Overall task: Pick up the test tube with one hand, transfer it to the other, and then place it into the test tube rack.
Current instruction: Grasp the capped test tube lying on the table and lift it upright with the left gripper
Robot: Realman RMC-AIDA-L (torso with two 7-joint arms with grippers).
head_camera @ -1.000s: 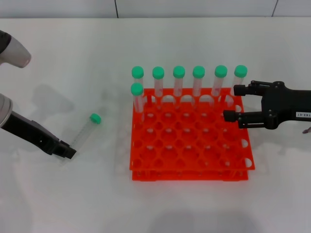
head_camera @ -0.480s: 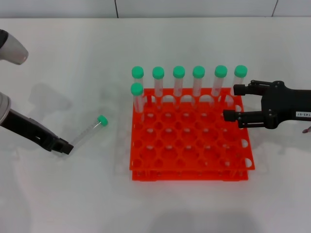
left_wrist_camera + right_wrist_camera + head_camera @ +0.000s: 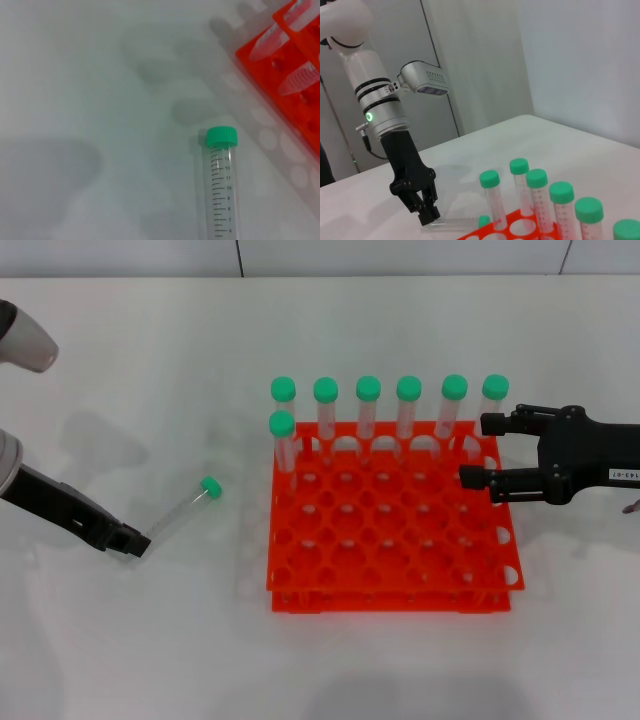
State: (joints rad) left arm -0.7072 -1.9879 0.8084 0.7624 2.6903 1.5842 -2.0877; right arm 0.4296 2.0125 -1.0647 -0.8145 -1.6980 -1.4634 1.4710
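The test tube (image 3: 183, 510) lies slanted on the white table left of the rack, with its green cap (image 3: 210, 486) toward the rack. My left gripper (image 3: 133, 542) is low over the table and shut on the tube's clear bottom end. From the right wrist, that gripper (image 3: 427, 217) shows with its fingers together at the end of the tube (image 3: 457, 220). In the left wrist view the tube (image 3: 220, 190) is at the bottom, right of the middle. The orange-red rack (image 3: 390, 580) holds several green-capped tubes along its far side. My right gripper (image 3: 480, 451) hovers open at the rack's right edge, holding nothing.
A row of capped tubes (image 3: 368, 405) stands upright in the rack's back holes, with one more (image 3: 283, 440) in the second row at the left corner. Bare white table lies between the lying tube and the rack and in front of the rack.
My left gripper shifted slightly back and left and took the tube's clear end. The tube swung so its cap points more toward the rack. The right arm stayed still.
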